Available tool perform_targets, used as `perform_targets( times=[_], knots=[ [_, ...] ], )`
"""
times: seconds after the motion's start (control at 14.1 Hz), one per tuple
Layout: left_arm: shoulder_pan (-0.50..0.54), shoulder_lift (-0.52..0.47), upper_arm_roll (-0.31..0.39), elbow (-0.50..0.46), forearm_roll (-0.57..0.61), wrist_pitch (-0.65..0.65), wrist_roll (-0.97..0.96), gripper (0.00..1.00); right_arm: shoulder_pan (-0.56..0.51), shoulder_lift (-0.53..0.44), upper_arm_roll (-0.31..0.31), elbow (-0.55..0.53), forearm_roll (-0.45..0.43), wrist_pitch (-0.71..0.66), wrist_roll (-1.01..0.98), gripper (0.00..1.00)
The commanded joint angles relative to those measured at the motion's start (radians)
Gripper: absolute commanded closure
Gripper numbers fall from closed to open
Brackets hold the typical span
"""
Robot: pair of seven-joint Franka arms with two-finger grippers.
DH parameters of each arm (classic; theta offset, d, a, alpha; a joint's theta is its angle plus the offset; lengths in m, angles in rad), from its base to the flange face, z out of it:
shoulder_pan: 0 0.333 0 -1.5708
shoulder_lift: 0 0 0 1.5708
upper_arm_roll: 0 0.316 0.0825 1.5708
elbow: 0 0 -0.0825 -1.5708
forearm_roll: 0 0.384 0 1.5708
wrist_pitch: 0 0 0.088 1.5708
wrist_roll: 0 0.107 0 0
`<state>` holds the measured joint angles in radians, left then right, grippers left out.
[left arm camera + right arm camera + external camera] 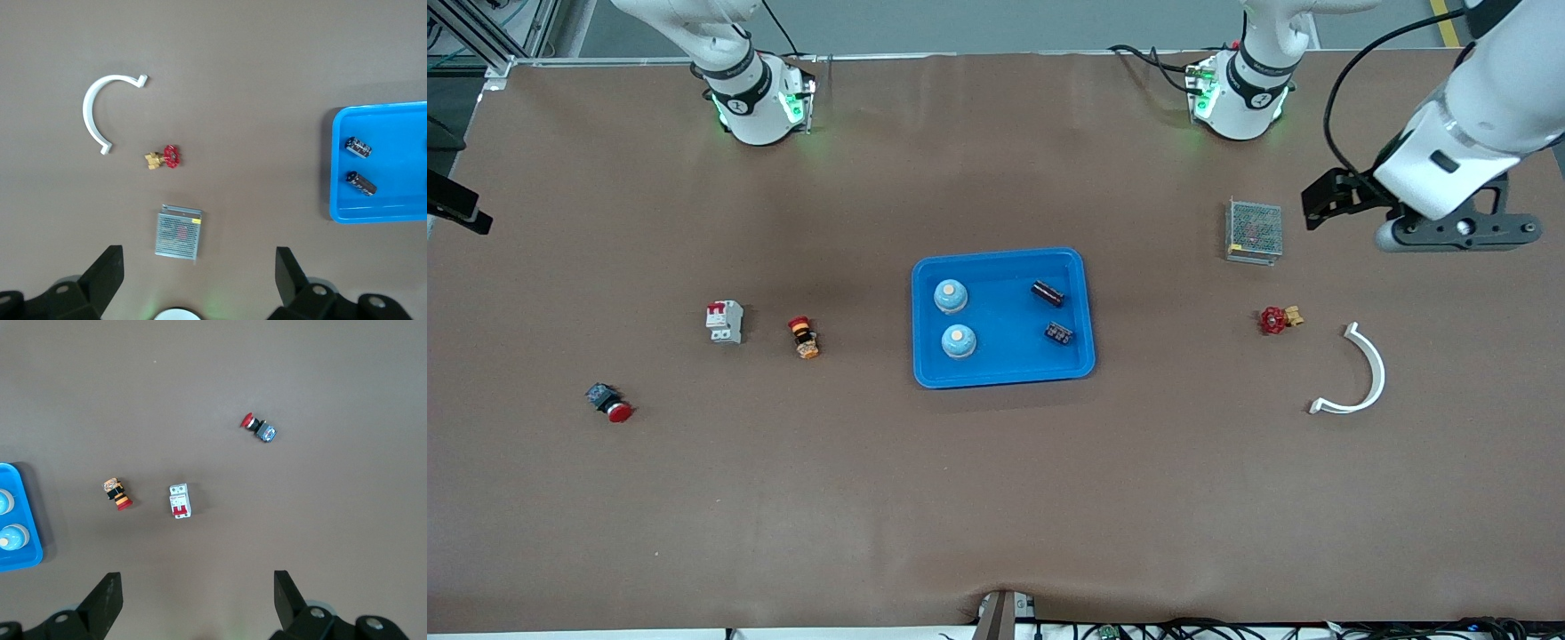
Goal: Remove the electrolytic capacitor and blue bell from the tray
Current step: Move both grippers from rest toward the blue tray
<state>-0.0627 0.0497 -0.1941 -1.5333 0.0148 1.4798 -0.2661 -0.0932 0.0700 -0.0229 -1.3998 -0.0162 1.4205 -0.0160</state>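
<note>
Both sets of jaws were wide, holding nothing. The left gripper (1458, 233), over the mesh box (1254, 230), should grab one capacitor (1048, 292) in the tray (1003, 373) by its sides.

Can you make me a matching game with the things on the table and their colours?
Things:
1. tray
2. curved clip
3. mesh box
4. valve wheel

Colours:
A. red
B. grey
C. bright blue
D. white

Pairs: 1-C, 2-D, 3-B, 4-A
</note>
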Motion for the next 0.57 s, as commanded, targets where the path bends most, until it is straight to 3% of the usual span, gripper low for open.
perform_targets(
  times=[0.0, 0.5],
  knots=[
    [0.003, 0.048, -0.053, -0.005, -0.01, 0.022, -0.102, 0.0, 0.01, -0.015, 0.009, -0.126, -0.002, 0.082, 0.147, 0.0],
    [-0.015, 0.065, -0.194, -0.131, -0.001, 0.152, -0.408, 0.0, 0.056, -0.012, 0.011, -0.411, 0.004, 0.395, 0.211, 0.0]
  ],
)
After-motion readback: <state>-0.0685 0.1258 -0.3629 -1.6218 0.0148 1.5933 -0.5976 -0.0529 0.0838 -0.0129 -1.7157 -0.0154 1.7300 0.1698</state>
